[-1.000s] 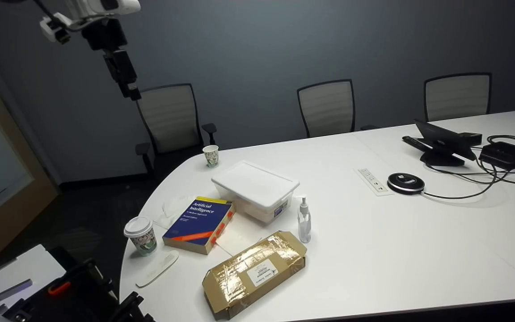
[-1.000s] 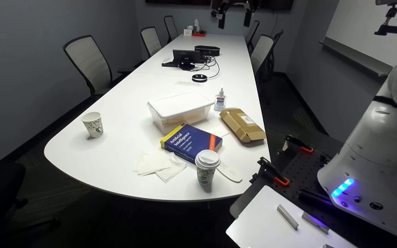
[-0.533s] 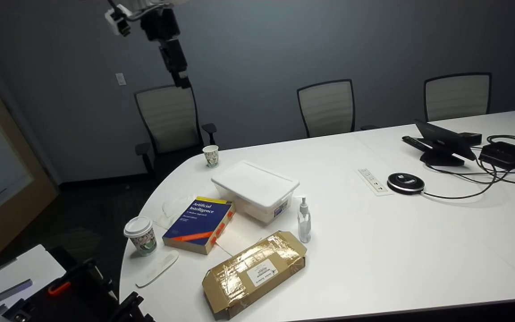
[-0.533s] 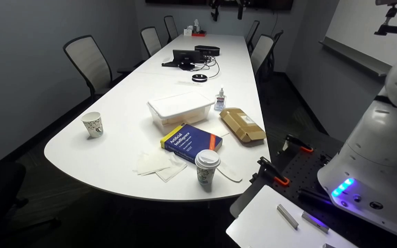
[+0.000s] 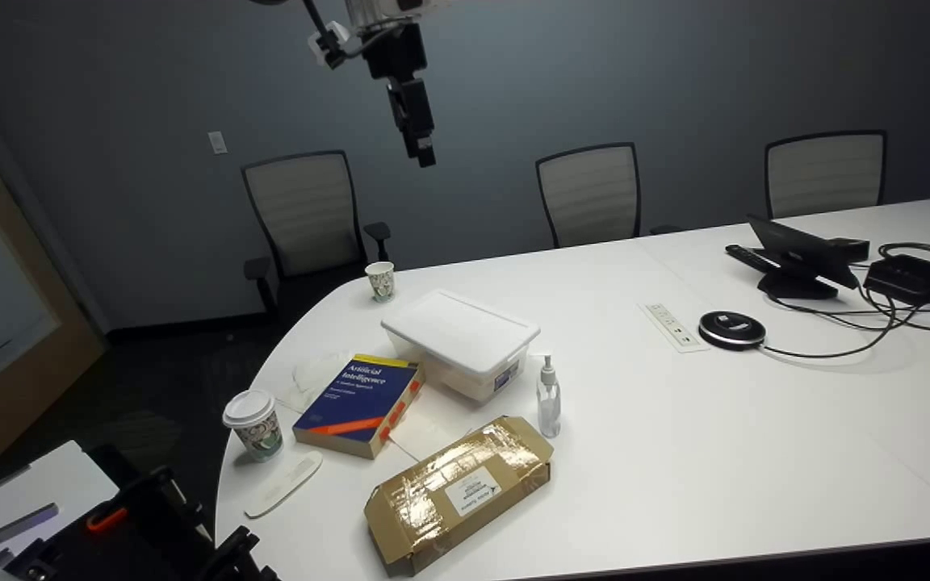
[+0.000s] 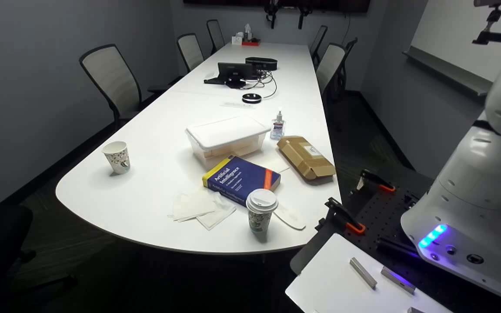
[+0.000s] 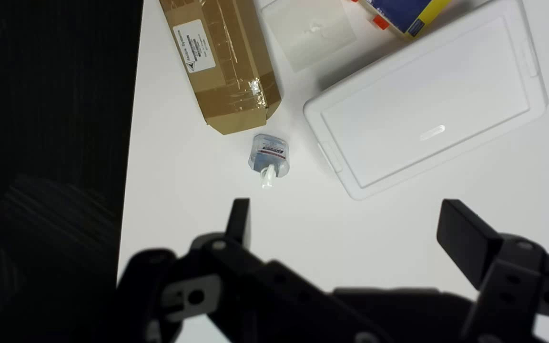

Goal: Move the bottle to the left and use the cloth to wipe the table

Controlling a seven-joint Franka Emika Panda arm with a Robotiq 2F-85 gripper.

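The bottle, slim and clear with a pale pump top, stands upright on the white table. It also shows in an exterior view and in the wrist view. White cloth-like sheets lie flat near the curved end, and another sheet lies between the carton and the book. My gripper hangs high above the table. In the wrist view the gripper is wide open with nothing between its fingers. The bottle appears beyond the left finger. The gripper also shows in an exterior view.
A lidded plastic box and a brown carton stand close to the bottle. A blue book, a lidded cup, an open cup and a pale flat piece are nearby. A black disc with cables lies farther along.
My gripper has moved rightward across the exterior view, first rising slightly, then dropping a little. The bottle, sheets and other objects have not moved.
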